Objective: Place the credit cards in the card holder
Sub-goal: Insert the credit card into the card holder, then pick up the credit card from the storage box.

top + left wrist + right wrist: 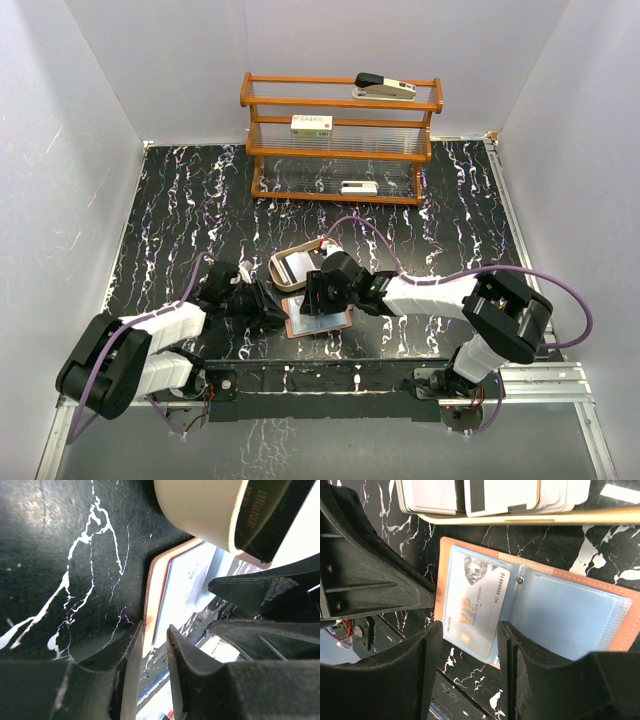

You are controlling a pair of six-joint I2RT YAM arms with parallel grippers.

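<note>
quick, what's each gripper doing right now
left gripper: part open at the edge of the wallet
right gripper: set either side of the vip card, cannot tell if it grips it

Card holder (570, 615) lies open on black marble table (545, 540), silvery VIP card (480, 595) tilted on one pocket. Right gripper (470, 635) has fingers apart, one each side of card's lower end. Tan tray (530, 519) w/ more cards (470, 495) just beyond.

Orange-brown card holder (570, 612) — blk/wht marbled table (180, 200)
</note>
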